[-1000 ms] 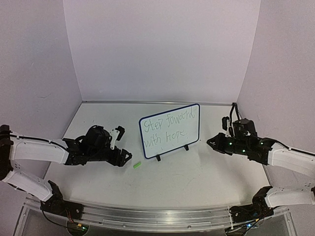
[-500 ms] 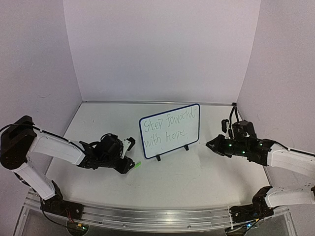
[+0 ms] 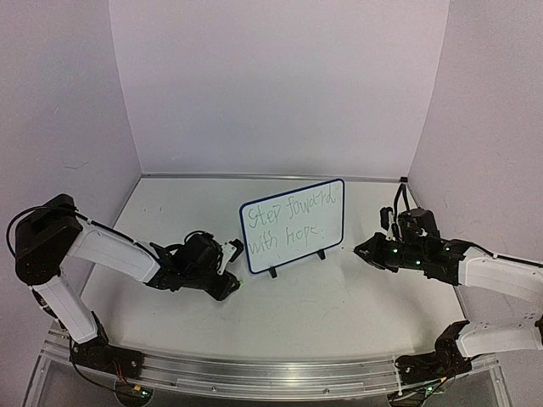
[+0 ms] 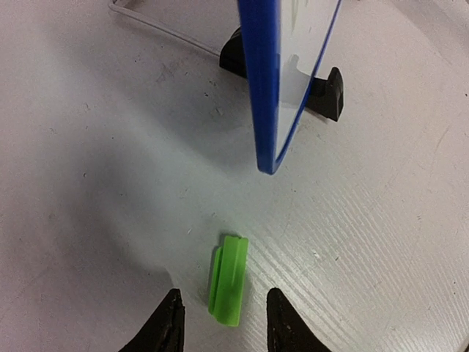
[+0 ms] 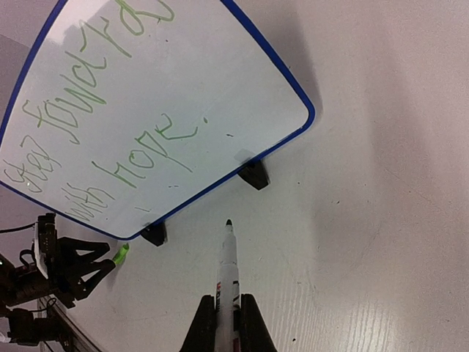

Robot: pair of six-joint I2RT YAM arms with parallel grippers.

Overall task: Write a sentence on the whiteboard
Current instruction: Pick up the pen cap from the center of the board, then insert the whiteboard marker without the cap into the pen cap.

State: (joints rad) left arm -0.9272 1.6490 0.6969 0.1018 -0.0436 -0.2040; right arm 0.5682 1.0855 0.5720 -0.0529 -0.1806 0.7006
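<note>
The whiteboard [image 3: 293, 254] stands upright mid-table on two black clip feet, blue frame. The sentence [image 3: 288, 222] reads about "Step forward with hope" in two greenish lines; it also shows in the right wrist view [image 5: 95, 132]. A green marker cap [image 4: 229, 279] lies on the table just in front of the board's left corner [image 4: 265, 110]. My left gripper [image 3: 229, 284] is open, its fingertips either side of the cap's near end [image 4: 222, 312], not touching it. My right gripper [image 3: 363, 248] is shut on a white marker [image 5: 227, 264], bare tip pointing at the board's foot.
A black clip foot [image 4: 326, 92] and the wire stand [image 4: 161, 26] sit close behind the cap. The other foot [image 5: 253, 176] is just ahead of the marker tip. Lilac walls close the back and both sides. A metal rail [image 3: 254, 373] runs along the near edge.
My left arm has reached right and forward, bringing its open gripper from left of the cap down around it. My right gripper with the marker has crept slightly left.
</note>
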